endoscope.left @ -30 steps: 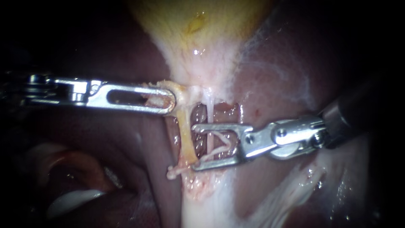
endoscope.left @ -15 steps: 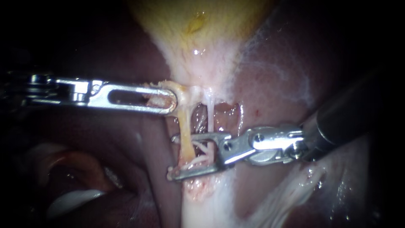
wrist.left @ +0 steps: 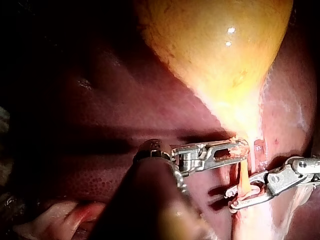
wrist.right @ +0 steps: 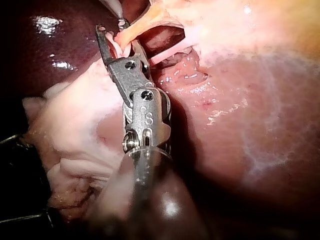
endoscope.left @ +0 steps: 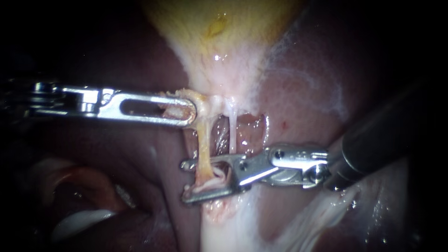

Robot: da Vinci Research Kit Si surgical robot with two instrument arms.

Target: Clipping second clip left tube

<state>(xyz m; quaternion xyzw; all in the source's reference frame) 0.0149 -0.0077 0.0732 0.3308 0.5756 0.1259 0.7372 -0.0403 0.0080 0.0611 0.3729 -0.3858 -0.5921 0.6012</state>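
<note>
Endoscope view is showing the clipping under way but not finished. The right tool (endoscope.left: pixel 186 179) is reaching in across the liver (endoscope.left: pixel 298 93). Its jaws are standing apart and straddling the left tube (endoscope.left: pixel 203 140) low down, where the tube is running into pale tissue. A gap is showing between the jaws, so I am judging the tube as sitting between them and not yet squeezed. A whitish piece (endoscope.left: pixel 207 185) is lying inside the jaws, against the lower one. It may be a clip or a shred of tissue, and I cannot tell which. Nor am I making out a clip seated anywhere else on the tube. What is remaining, as I am reading it, is closing the jaws fully so that a clip locks on the tube, then opening and backing away.

The left tool (endoscope.left: pixel 186 112) is gripping the neck tissue (endoscope.left: pixel 201 100) just under the gallbladder (endoscope.left: pixel 219 37), with its jaws closed on it, and is holding the left tube stretched. Right wrist view is agreeing, with the orange tube passing between the open jaws.

The right tube (endoscope.left: pixel 232 133), thin and white, is hanging just beside the left one and running down to the right tool's upper jaw. It is risking being caught in the same bite. Frayed pale strands around the lower jaw are also crowding the bite.
</note>
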